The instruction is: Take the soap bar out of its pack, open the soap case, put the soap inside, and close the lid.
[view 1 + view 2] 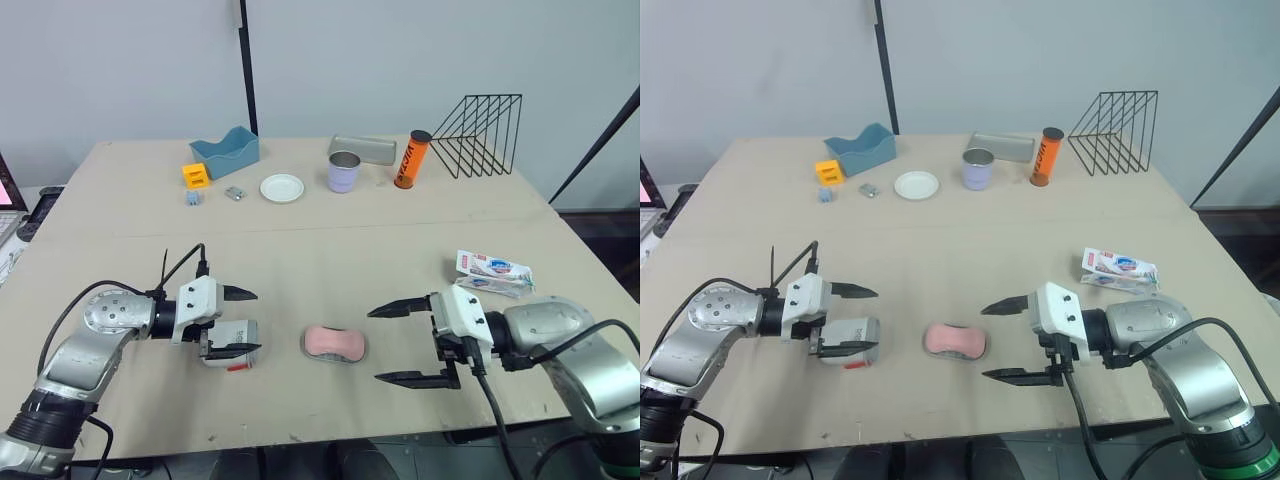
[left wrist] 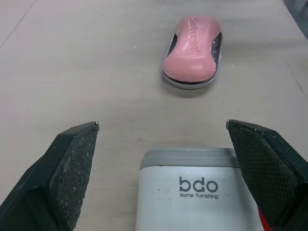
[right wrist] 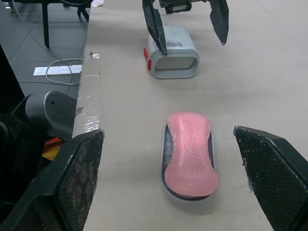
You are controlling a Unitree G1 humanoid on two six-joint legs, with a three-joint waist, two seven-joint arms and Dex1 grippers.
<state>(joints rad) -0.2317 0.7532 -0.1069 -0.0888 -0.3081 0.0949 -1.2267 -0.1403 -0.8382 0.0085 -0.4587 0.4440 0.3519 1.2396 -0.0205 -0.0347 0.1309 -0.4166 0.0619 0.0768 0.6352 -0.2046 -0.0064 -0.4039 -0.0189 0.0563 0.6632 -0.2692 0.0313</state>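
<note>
Your left gripper [image 1: 257, 321] is spread wide, its fingers straddling the white bdo-marked case lid [image 1: 240, 332] on the table [image 1: 300, 240]. Just beside it, the pink soap bar [image 1: 334, 342] lies in the open case tray [image 2: 187, 85]. Your right gripper [image 1: 374, 345] is wide open too, holding nothing, near the soap. The soap pack [image 1: 492, 272] lies farther right.

Count: one pink oval soap bar [image 1: 335, 342]; one white-and-grey plastic case [image 1: 232, 345]; one crumpled white wrapper [image 1: 492, 272]; one lilac cup [image 1: 344, 172]; one round white plate [image 1: 282, 188].
</note>
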